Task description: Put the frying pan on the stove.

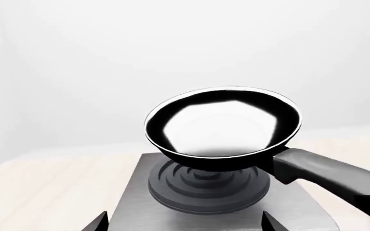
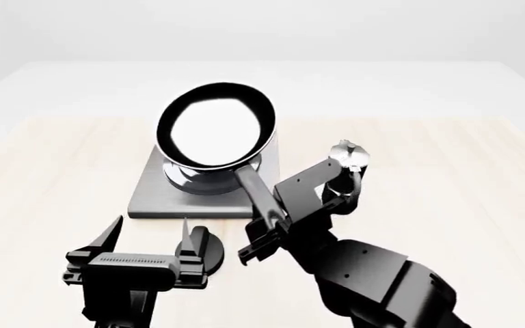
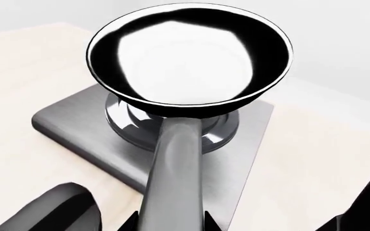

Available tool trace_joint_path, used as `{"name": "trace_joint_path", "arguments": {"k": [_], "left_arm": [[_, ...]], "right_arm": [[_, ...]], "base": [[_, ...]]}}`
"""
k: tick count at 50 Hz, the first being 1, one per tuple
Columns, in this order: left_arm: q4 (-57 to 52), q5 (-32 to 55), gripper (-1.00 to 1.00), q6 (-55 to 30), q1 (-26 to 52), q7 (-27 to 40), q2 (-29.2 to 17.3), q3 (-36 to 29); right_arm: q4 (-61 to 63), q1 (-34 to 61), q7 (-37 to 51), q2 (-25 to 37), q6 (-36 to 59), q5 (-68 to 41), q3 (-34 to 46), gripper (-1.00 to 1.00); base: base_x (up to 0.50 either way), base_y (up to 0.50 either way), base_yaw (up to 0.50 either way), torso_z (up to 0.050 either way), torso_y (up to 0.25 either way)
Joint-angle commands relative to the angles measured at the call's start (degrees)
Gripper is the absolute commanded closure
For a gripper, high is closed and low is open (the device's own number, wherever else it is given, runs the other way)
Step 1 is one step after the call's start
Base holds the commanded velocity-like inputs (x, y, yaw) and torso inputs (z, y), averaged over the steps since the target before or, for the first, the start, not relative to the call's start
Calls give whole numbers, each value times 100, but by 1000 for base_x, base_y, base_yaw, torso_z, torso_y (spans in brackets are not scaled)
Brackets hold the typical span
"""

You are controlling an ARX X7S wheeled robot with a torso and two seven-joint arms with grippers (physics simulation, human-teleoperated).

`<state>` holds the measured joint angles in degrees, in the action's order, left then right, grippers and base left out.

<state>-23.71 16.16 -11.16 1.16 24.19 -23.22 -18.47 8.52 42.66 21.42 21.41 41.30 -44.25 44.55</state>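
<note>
Black frying pan (image 2: 215,126): held by its handle in the right gripper (image 2: 264,229), fingers clamped on it; bowl sits directly over the stove (image 2: 153,191), apparently just above the ring burner, contact uncertain. Step in hand, as judged: final lowering. Next move calls for a level descent onto the burner, then release. Left gripper (image 2: 151,239): in front of the stove, fingers apart, empty. Moka pot (image 2: 349,156): right of the stove, beside the right arm; nothing blocks the burner.
</note>
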Motion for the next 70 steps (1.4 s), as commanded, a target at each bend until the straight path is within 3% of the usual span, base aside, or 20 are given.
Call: {"name": "trace_joint_path", "arguments": {"k": [1,20,21,52,70], "left_arm": [[42,2,-100,50,-20,6,-4,-9],[169,9,-100,137,-7,-4,4,-25],[162,7,-100,133,-10,2,2,-25],[-232,92,-100,-229,135,116,-98,-25],[-240,174,-100,-285,200,149,-165,82]], "right_arm": [[3,104,9,-97,-118,474,-116,100],[-119,148,35,-161,-110,486,-86,100],[-122,149,31,-167,-115,459,-112,-100],[544,103,263,64,49,212,-273,-100],[1326,-640,331,553,-685,35,-771,-100]], "base": [[0,0,0,0,10],[0,0,0,1,2],[0,0,0,0,10],[0,0,0,0,0],[0,0,0,0,0]]}}
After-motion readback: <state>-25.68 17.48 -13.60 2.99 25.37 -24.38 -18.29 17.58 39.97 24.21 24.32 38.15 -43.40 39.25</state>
